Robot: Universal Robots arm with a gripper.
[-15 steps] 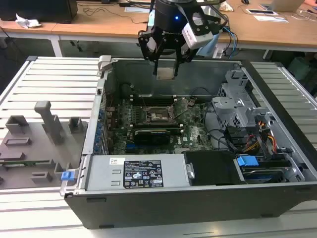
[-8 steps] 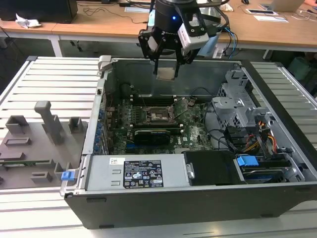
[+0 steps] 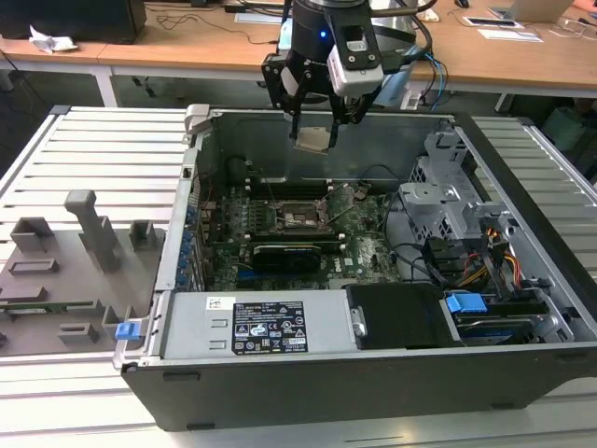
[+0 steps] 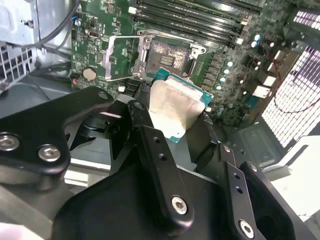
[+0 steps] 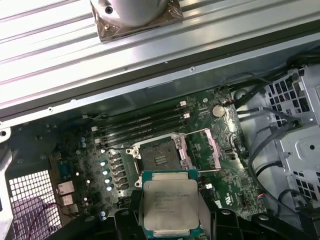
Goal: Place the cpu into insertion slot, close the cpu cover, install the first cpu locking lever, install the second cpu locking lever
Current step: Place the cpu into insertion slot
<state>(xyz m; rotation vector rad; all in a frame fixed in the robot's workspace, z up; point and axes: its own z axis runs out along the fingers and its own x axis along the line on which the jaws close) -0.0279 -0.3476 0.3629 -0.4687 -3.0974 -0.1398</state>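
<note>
My gripper (image 3: 314,131) hangs above the open computer case, over the motherboard, shut on the cpu (image 3: 312,139), a thin silvery square chip. In both wrist views the cpu (image 4: 175,110) (image 5: 170,206) sits between the black fingers (image 4: 150,145), its metal top facing the cameras. Below it on the green motherboard lies the insertion slot (image 3: 300,217) (image 4: 167,56) (image 5: 159,156), open and bare. The cpu cover (image 4: 123,57) (image 5: 210,149), a thin metal frame, is swung open beside the slot.
Memory slots (image 5: 145,125) run along one side of the slot. A black card (image 3: 291,252) lies in front of it. A metal drive cage (image 3: 448,191) with cables stands at the exterior view's right, the power supply (image 3: 252,327) at the front. A grey fixture tray (image 3: 75,252) lies at the exterior view's left.
</note>
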